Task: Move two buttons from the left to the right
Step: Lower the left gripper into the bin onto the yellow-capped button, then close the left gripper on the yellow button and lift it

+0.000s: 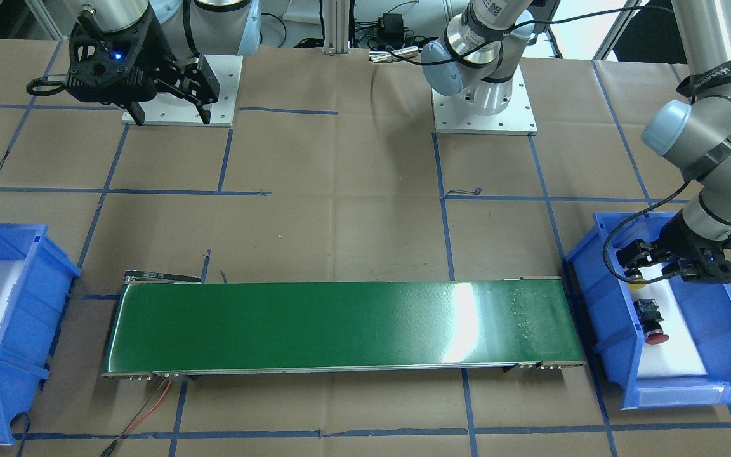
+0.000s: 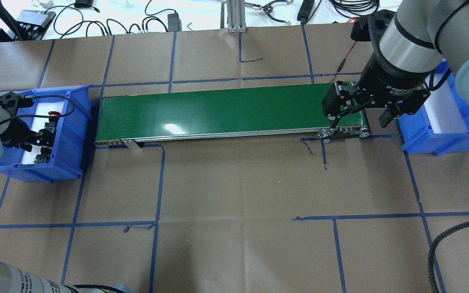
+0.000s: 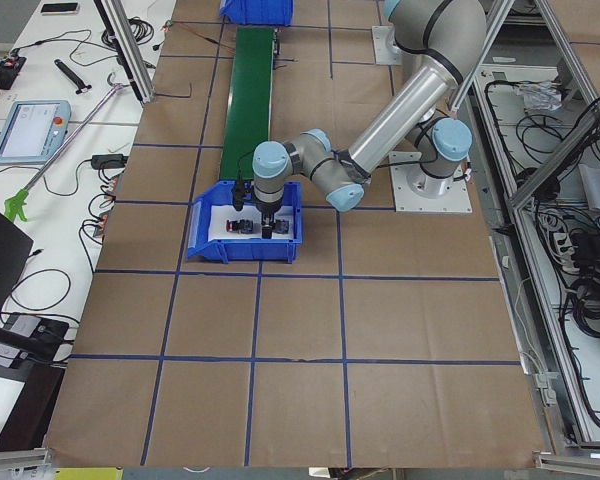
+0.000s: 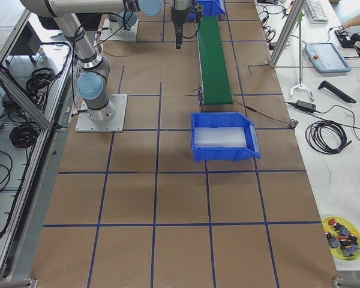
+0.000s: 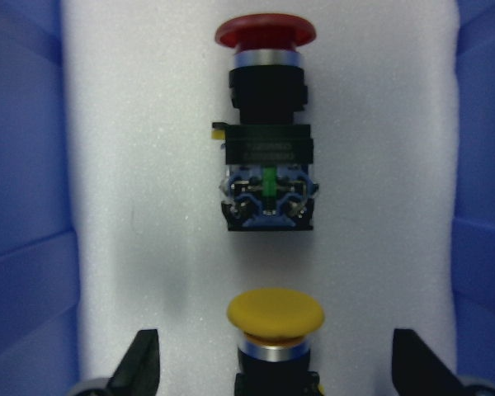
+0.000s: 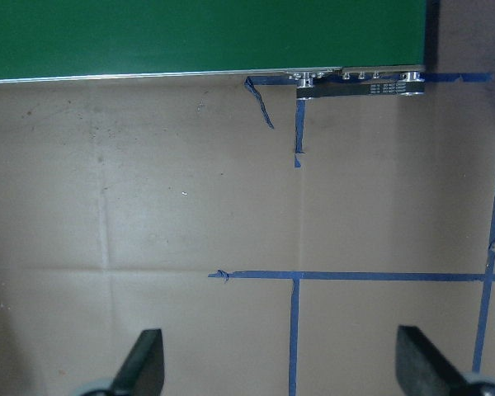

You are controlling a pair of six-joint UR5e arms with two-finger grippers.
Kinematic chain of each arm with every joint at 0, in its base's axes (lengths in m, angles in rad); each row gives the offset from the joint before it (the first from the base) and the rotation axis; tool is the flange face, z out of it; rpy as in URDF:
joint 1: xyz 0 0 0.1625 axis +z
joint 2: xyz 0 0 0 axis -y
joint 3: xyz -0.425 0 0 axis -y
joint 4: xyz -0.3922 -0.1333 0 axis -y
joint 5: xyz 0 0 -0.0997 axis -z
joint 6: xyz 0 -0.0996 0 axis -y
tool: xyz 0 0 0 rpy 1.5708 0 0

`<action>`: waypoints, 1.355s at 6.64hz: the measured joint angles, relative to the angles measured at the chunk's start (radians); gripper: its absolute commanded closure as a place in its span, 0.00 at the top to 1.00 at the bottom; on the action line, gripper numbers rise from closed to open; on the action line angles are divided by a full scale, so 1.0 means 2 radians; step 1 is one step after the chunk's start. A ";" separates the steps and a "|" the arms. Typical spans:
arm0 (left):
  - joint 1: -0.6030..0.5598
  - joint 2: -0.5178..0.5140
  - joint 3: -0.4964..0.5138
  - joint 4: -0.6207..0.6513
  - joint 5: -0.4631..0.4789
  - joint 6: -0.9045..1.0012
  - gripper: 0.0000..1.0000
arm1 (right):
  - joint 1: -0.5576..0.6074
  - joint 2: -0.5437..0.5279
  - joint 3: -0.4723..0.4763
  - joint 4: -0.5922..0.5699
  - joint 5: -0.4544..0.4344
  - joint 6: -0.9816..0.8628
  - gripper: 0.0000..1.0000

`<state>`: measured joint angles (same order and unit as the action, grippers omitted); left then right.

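one yellow button (image 5: 275,318), body partly unseen

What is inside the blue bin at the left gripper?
White foam, with the red button and yellow button lying on it. The left gripper partly covers the yellow one.

We are stretching our left arm (image 1: 698,130) out low at the table's (image 2: 234,183) left edge, the left claw (image 5: 276,363) pointing straight down, jaws spread wide. We are holding our right arm (image 2: 409,44) raised near the right edge, the right claw (image 2: 358,121) likewise gaping, facing down.
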<state>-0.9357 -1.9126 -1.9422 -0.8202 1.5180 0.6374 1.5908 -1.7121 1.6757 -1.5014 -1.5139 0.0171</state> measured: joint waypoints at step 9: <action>0.007 0.026 0.003 -0.014 0.002 -0.001 0.00 | 0.001 0.007 -0.012 -0.014 0.001 0.001 1.00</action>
<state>-0.9216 -1.8606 -1.9364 -0.8488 1.5220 0.6354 1.5922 -1.6987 1.6510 -1.5290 -1.5121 0.0184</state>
